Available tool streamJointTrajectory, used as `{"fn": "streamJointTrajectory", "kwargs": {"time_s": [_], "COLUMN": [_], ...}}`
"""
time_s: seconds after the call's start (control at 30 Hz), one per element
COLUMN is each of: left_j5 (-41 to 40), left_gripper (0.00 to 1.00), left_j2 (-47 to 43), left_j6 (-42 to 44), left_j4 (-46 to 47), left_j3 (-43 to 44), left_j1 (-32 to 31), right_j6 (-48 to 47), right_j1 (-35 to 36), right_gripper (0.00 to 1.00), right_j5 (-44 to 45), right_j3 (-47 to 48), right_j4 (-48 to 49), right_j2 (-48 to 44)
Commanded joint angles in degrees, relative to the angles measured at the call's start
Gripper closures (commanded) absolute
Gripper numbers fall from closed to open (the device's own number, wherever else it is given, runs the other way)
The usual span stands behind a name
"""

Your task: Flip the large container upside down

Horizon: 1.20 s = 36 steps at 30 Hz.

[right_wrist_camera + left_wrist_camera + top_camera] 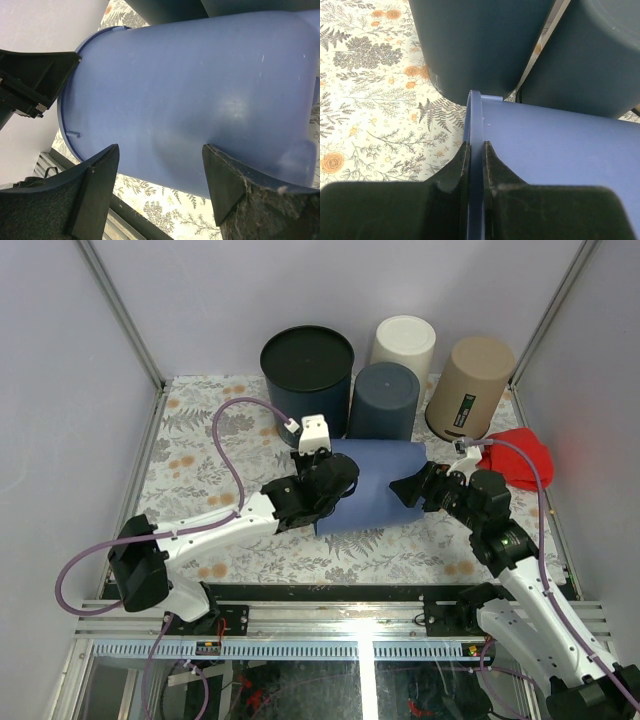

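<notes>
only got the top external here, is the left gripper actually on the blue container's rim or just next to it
observer: it's on it. The left wrist view shows the left gripper shut on the rim of the blue container, the rim pinched between its jaws.
operator: and the right one, gripping yet
observer: no. The right wrist view shows the right gripper open, jaws spread wide in front of the container's side wall, nothing clamped.

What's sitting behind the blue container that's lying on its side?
Right behind it stand a wide navy tub and a smaller slate tub, with a white tub farther back. The blue container itself hides the strip of table between it and the slate tub.
</notes>
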Motion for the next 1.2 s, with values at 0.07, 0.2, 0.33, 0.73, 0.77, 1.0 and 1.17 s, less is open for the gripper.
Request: {"fn": "streamJointTrajectory", "kwargs": {"time_s": [0.07,0.2,0.33,0.73,0.77,1.0,1.17], "left_j5": [3.14,7.21,10.15,17.95,18.41,19.74,21.31], "left_gripper": [1.00,1.00,1.00,1.00,1.00,1.00,1.00], "left_j2": [1.54,-2.50,-7.12,-22.59,-23.57,-29.43,-32.10], "left_j6": [-2.40,-4.68,-5.52,-9.92,-9.92,-9.16,-9.24], "left_j4": [-7.73,-4.72,-0.17,5.77,6.07,6.93,7.95], "left_j3": [-4.50,-7.59,-12.63,-26.57,-27.30,-32.58,-36.01], "left_j1": [0.28,0.92,1.36,8.63,9.41,13.42,16.02], "right_j6": [-0.61,-0.70,-0.29,1.40,1.65,2.17,2.33], "right_j1": [-0.40,-0.38,-0.38,-0.42,-0.40,-0.37,-0.37], "right_gripper": [0.26,0.26,0.26,0.26,0.26,0.26,0.26], "right_j5": [-0.87,-1.27,-1.79,-3.03,-3.36,-4.03,-4.57], "right_j3": [2.45,4.97,6.93,10.00,10.18,12.65,14.69], "right_j4": [-0.76,-1.54,-1.74,-2.78,-2.61,-3.03,-3.66], "right_j2": [-1.59,-1.82,-1.94,-0.64,-0.32,1.60,2.87]}}
